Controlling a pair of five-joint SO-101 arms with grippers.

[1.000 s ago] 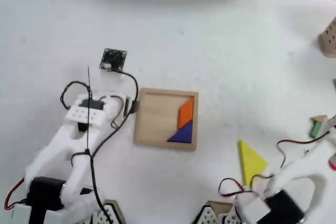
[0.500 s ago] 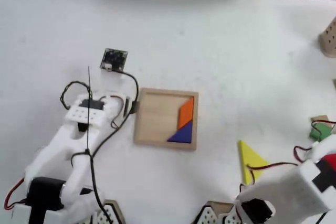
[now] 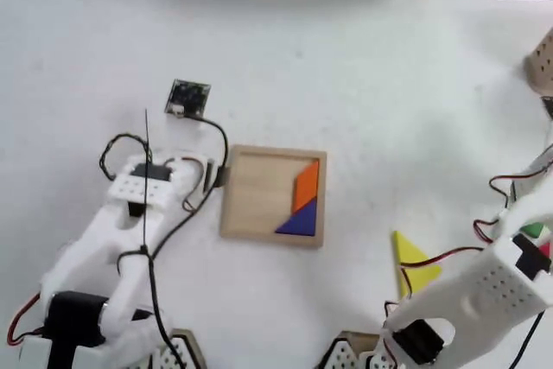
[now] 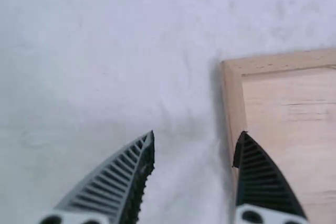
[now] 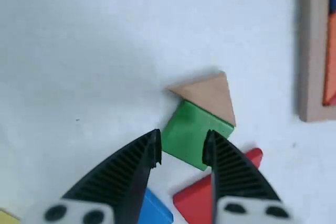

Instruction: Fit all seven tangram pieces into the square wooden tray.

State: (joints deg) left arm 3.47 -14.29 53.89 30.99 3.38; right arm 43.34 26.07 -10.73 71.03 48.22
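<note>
The square wooden tray [image 3: 259, 200] lies mid-table and holds an orange piece [image 3: 306, 186] and a blue piece [image 3: 300, 220] at its right side. My left gripper [image 3: 212, 175] stands open at the tray's left edge; its wrist view shows the gripper [image 4: 197, 140] astride the tray's rim [image 4: 232, 93]. A yellow triangle [image 3: 413, 261] lies right of the tray. My right arm [image 3: 479, 300] leans over the pieces near the table's right edge. The right gripper [image 5: 181, 137] is open just above a green square [image 5: 190, 132], beside a tan triangle [image 5: 207, 95], a red piece [image 5: 207, 198] and a blue piece [image 5: 156, 213].
A small black circuit board [image 3: 187, 97] with a cable lies behind the left arm. A pegged wooden block [image 3: 542, 62] stands at the far right edge. The tray's edge [image 5: 312, 51] shows in the right wrist view. The far half of the table is bare white.
The right arm has swung out to the right and now stands over the pieces at the table's edge, covering the tan one in the high view. The left arm has not moved.
</note>
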